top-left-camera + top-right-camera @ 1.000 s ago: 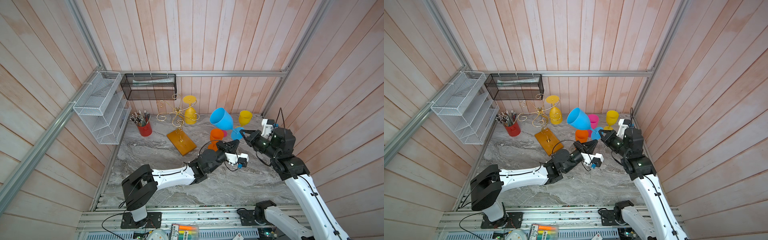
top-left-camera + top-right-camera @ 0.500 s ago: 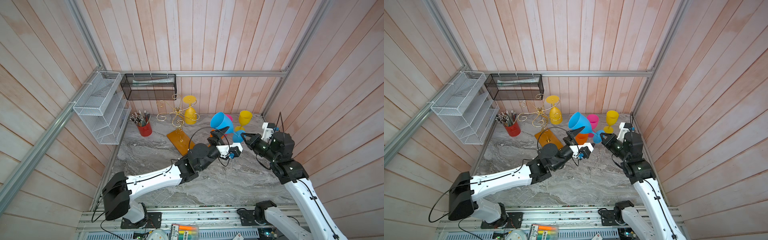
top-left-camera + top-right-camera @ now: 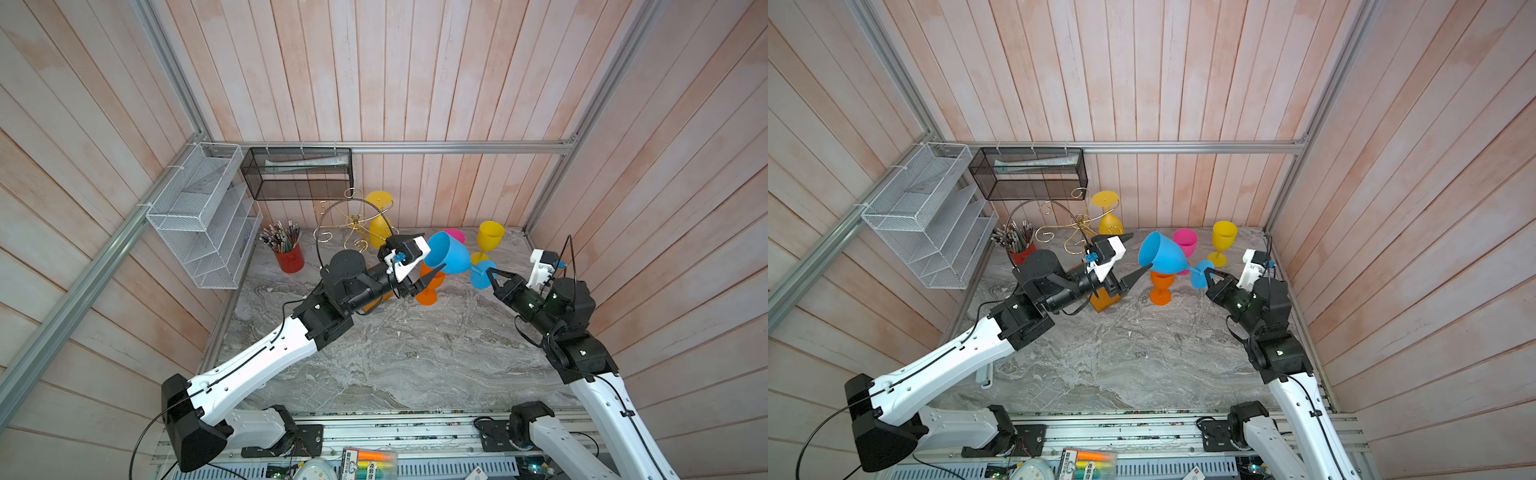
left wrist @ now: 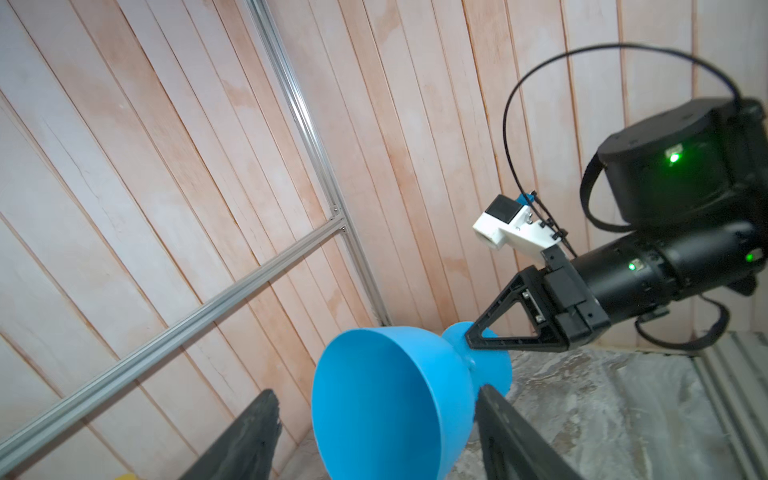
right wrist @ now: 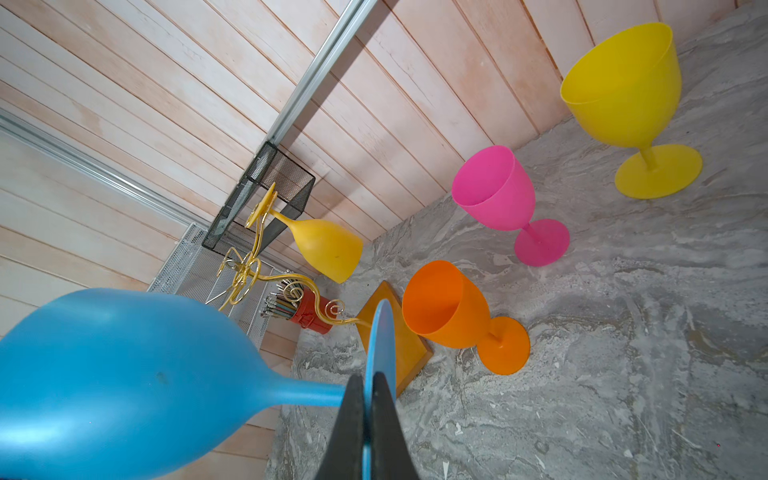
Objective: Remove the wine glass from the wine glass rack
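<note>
A blue wine glass (image 3: 446, 253) (image 3: 1160, 257) hangs tilted in the air, off the wine glass rack. My right gripper (image 3: 490, 274) (image 5: 368, 382) is shut on the edge of its round foot. My left gripper (image 3: 1136, 253) (image 4: 376, 392) is open with one finger on each side of the blue bowl (image 4: 386, 399); one finger sits close against it and a gap shows at the other. The gold wire wine glass rack (image 3: 357, 226) (image 5: 249, 270) stands at the back, and a yellow wine glass (image 3: 379, 230) (image 5: 324, 249) hangs upside down on it.
Orange (image 3: 430, 286), pink (image 3: 455, 236) and yellow (image 3: 490, 239) glasses stand upright on the marble top below and behind the blue one. A red pencil cup (image 3: 289, 259), a white mesh organizer (image 3: 199, 216) and a black mesh basket (image 3: 297, 174) line the back left.
My left gripper has opened and moved up and back from the table's middle, so its fingers now flank the blue bowl. The right arm shifted slightly while still holding the glass's foot.
</note>
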